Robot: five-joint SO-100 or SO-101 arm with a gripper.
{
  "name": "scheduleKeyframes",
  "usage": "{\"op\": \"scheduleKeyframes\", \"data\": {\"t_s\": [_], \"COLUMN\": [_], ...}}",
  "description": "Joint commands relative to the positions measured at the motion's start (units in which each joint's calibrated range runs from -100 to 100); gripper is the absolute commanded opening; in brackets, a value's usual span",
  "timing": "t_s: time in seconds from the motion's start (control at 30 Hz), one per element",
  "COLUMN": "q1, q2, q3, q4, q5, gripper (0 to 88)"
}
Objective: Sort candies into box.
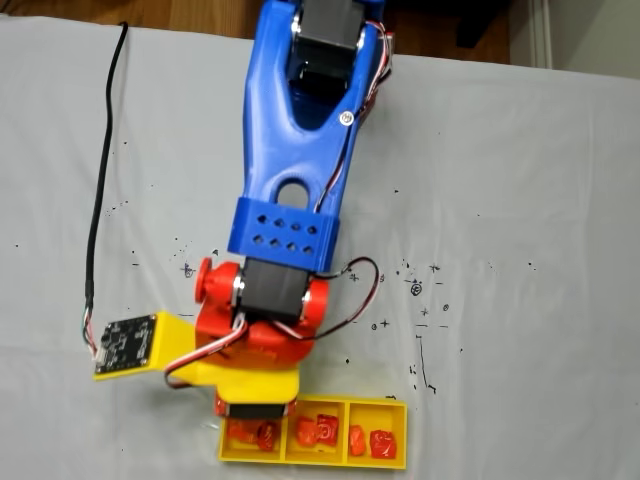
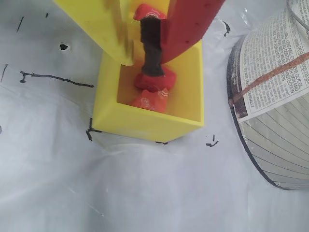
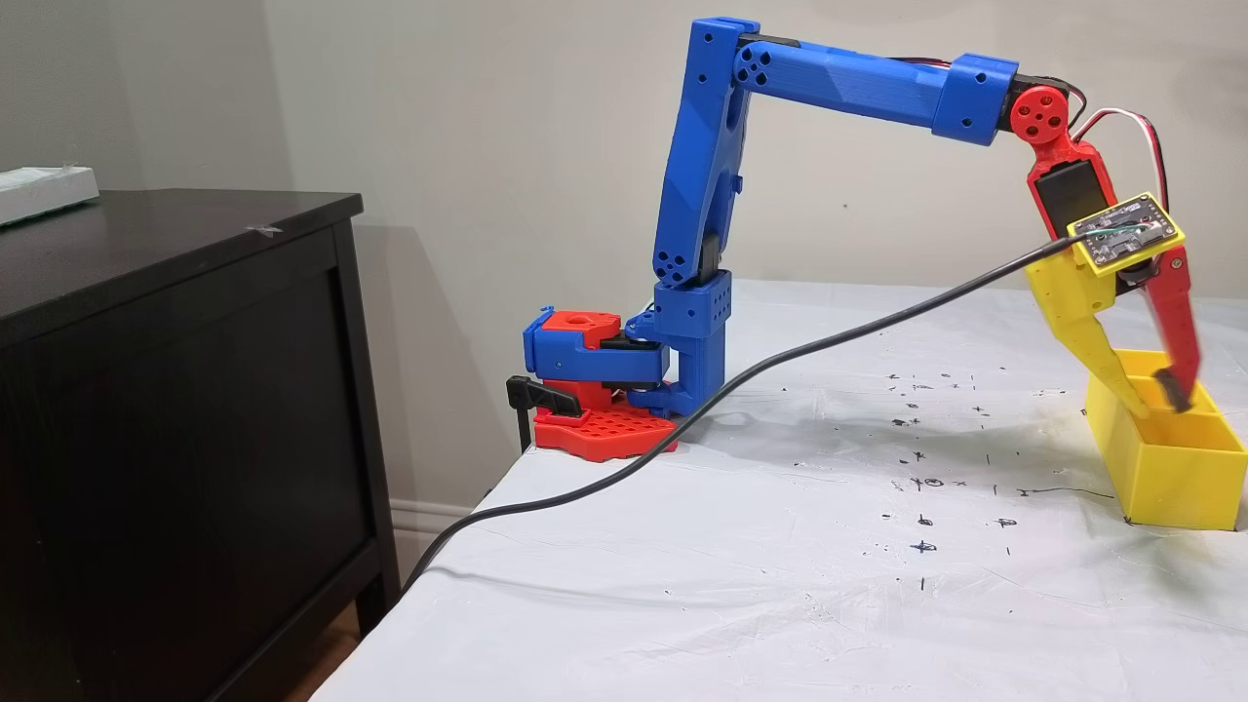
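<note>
Jaws: nearly shut, nothing held, tips inside the end compartment.
Gripper [image 3: 1158, 402]: yellow and red fingers hung over the box [image 3: 1175, 478], at the picture's right edge in a fixed view.
Candies: two [image 2: 153, 91] lay under the tips in the wrist view; from above, the left [image 1: 266, 435], middle [image 1: 318, 431] and right [image 1: 372, 441] compartments each held a pair.
Cloth [image 3: 780, 546]: white, ink-marked.
Cable [image 3: 741, 375]: black, draped across.

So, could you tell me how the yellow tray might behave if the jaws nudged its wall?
The yellow tray looks like thin plastic holding only small candies, so it is probably light and would slide on the smooth white sheet. Being low and long, it seems unlikely to tip; it should stay stiff.
</note>
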Motion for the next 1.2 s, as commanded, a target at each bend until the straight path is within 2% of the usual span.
{"op": "scheduleKeyframes", "data": {"t_s": [0.0, 0.3, 0.53, 0.63, 0.67, 0.9, 1.17], "q1": [-0.3, -2.4, -6.2, -7.2, -7.2, -6.4, -4.8], "q2": [-14.7, -36.8, -63.0, -75.9, -83.0, -103.6, -103.7], "q3": [4.0, 23.4, 59.0, 73.3, 78.4, 87.7, 88.8], "q4": [-0.6, -5.6, -20.9, -23.9, -22.1, -9.2, -3.4], "q5": [-0.2, -3.4, -4.6, -5.0, -5.1, -4.5, -4.8], "gripper": [0.2, 0.2, 0.2, 0.2, 0.2, 0.1, 0.1]}}
